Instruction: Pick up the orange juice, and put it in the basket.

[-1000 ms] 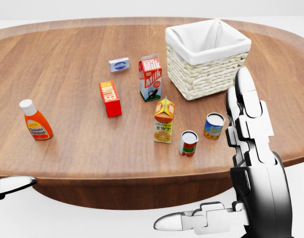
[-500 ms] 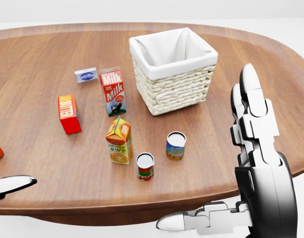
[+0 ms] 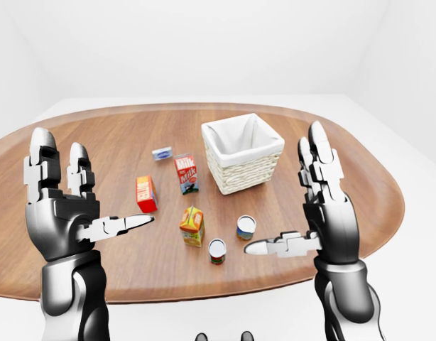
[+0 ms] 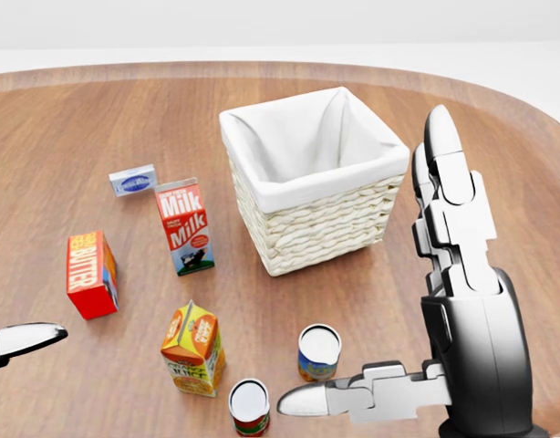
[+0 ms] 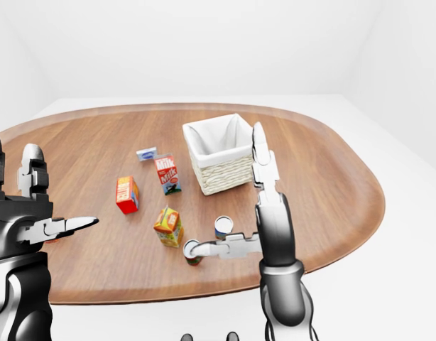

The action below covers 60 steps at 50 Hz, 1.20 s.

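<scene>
The orange juice carton [image 4: 193, 349] stands upright on the oval wooden table [image 3: 111, 135], low and left of centre in the head view. Up and to its right stands the white-lined wicker basket [image 4: 307, 178], with nothing visible inside. My right hand [image 3: 296, 202] is held up open at the right, fingers pointing up and thumb stretched left, to the right of the carton and apart from it. Raised at the left, my left hand [image 3: 90, 192] is open too, well clear of the carton. Neither hand holds anything.
Two small cans [image 4: 318, 352] [image 4: 249, 407] stand just right of and below the juice. A milk carton [image 4: 185, 226], a red butter box [image 4: 91, 274] and a small blue-and-white box [image 4: 133, 180] stand to the basket's left. The table's near edge [image 3: 204, 293] curves below the hands.
The camera has moved: in the head view the whole scene slid left and down and looks closer. The ketchup bottle left the view. Both hands keep their open pose.
</scene>
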Available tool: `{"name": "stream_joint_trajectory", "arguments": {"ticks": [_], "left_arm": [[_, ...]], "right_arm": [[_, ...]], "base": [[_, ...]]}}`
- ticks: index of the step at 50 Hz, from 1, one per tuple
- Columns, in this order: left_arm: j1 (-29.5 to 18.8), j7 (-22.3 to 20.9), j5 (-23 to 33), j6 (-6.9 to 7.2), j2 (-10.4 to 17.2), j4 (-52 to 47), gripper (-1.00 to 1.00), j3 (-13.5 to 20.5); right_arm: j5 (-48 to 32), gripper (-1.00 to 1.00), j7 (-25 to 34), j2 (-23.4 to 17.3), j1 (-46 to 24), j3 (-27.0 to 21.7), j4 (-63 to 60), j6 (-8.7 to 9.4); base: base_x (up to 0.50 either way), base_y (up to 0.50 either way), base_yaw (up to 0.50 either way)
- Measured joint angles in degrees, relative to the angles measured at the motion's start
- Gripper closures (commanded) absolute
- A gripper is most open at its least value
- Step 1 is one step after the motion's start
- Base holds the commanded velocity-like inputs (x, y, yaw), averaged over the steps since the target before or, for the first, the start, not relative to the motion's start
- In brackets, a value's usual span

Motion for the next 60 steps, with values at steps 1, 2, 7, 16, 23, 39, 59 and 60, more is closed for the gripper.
{"name": "stream_joint_trajectory", "arguments": {"ticks": [1,2,7,16,23,39,59,60], "left_arm": [[0.0,0.0,0.0,0.0,0.0,0.0,-1.0,0.0],[0.0,0.0,0.0,0.0,0.0,0.0,-1.0,0.0],[-0.1,0.0,0.0,0.0,0.0,0.0,-1.0,0.0],[-0.1,0.0,0.0,0.0,0.1,0.0,-1.0,0.0],[-0.3,0.0,0.0,0.0,0.1,0.0,-1.0,0.0],[-0.1,0.0,0.1,0.0,0.0,0.0,-1.0,0.0],[0.0,0.0,0.0,0.0,0.0,0.2,-1.0,0.0],[0.0,0.0,0.0,0.0,0.0,0.2,-1.0,0.0]], "right_arm": [[-0.1,-1.0,0.0,0.0,-0.1,0.0,0.0,0.0],[-0.1,-1.0,0.0,0.0,-0.2,0.1,0.1,0.0],[-0.4,-1.0,0.1,0.1,-0.5,0.2,0.1,0.0],[-0.6,-1.0,0.3,0.1,-0.8,0.1,-0.2,0.0],[-0.8,-1.0,0.4,0.1,-0.8,0.1,-0.2,0.0],[-1.2,-1.0,0.5,0.1,-0.7,0.2,0.0,0.0],[-3.3,-1.0,1.6,-0.3,-0.7,1.8,3.0,0.0],[-3.6,-1.0,1.7,-0.3,-0.7,2.0,3.1,0.0]], "base": [[0.5,0.0,0.0],[0.5,0.0,0.0],[0.5,0.0,0.0],[0.5,0.0,0.0],[0.5,0.01,0.0],[0.5,0.04,0.0],[0.06,0.02,0.0],[0.0,0.0,0.0]]}}
